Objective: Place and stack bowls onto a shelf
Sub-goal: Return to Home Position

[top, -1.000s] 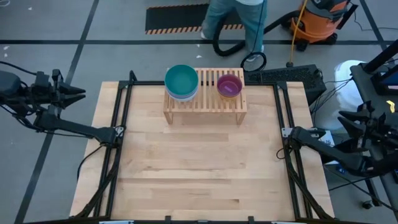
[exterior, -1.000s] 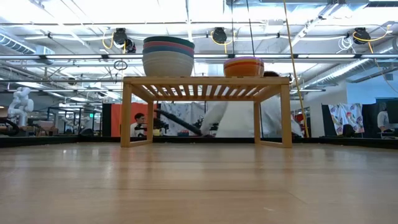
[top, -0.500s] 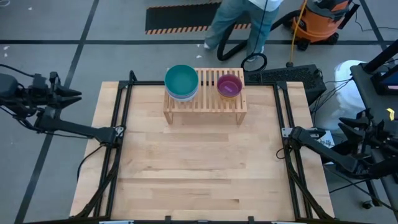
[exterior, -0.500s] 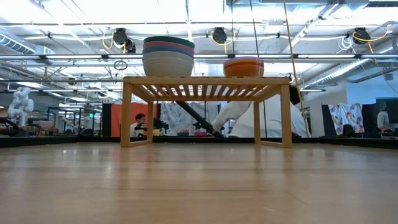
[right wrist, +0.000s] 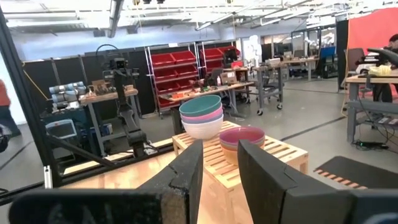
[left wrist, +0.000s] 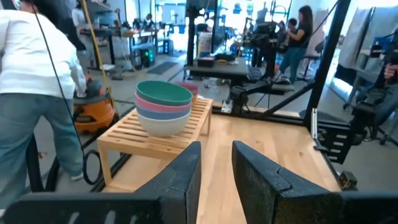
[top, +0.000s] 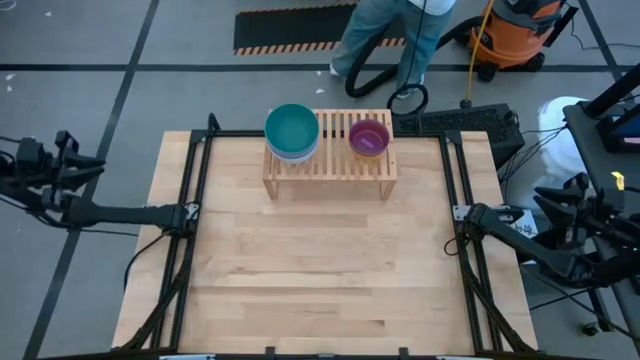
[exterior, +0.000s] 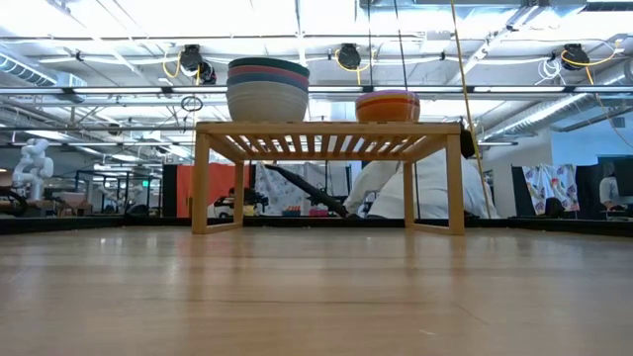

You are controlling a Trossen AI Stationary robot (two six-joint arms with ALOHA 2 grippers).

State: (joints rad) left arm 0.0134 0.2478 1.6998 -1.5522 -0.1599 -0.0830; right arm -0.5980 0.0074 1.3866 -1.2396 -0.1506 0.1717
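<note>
Left jaws, far left off the bench (top: pixel 300 270), and right jaws, far right, both stand slightly parted, empty. Bowls (top: pixel 292 130) sit stacked on the shelf (top: pixel 333 135), upper centre.

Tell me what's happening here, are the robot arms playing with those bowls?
Nothing is being handled right now. A tall stack with a teal bowl on top and a short stack with a purple bowl on top sit on the wooden shelf at the table's far edge. The left gripper and right gripper are open and empty, off to the table's sides. A person stands behind it.
</note>
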